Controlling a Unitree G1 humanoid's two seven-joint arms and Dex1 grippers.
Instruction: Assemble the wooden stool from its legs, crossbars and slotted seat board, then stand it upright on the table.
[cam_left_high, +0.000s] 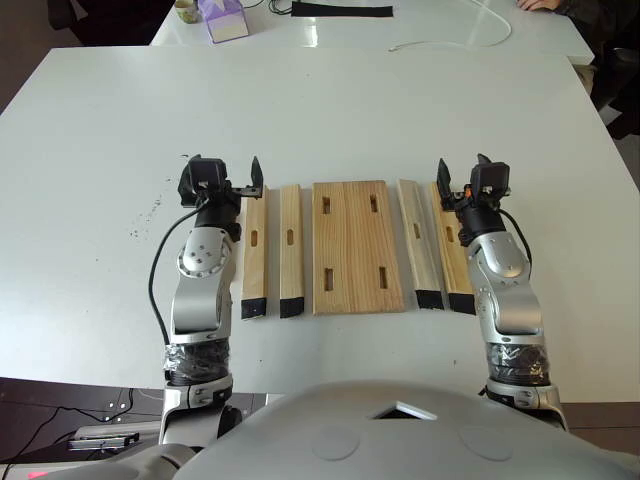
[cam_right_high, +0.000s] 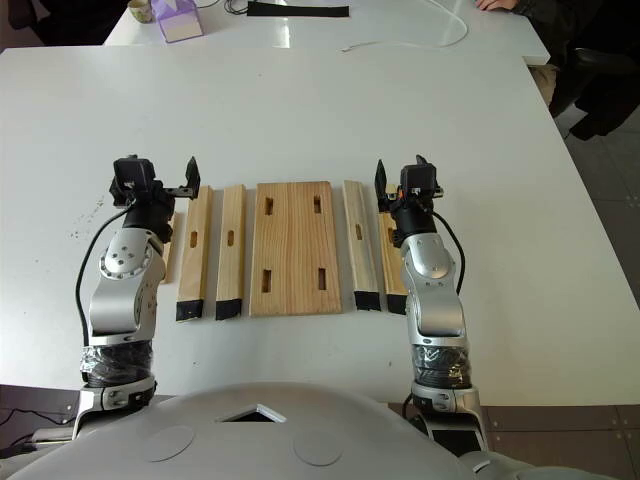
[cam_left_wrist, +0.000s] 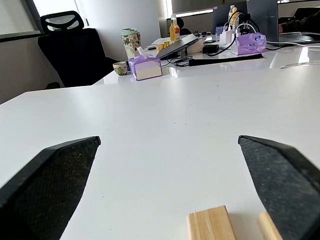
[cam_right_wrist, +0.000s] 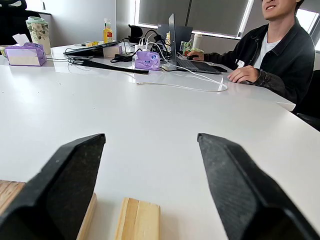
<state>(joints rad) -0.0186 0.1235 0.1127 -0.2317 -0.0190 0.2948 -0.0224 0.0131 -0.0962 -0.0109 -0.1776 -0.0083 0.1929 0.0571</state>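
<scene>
The slotted seat board (cam_left_high: 349, 246) lies mid-frame on the white surface (cam_left_high: 320, 110), two legs (cam_left_high: 290, 250) each side. The left pincer (cam_left_high: 221, 165) gapes wide and the right pincer (cam_left_high: 470, 168) is part open, both empty.

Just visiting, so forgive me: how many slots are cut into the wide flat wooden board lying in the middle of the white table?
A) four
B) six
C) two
A: the wide flat wooden board shows four slots, two towards its far end and two towards the end nearer the robot.
</scene>
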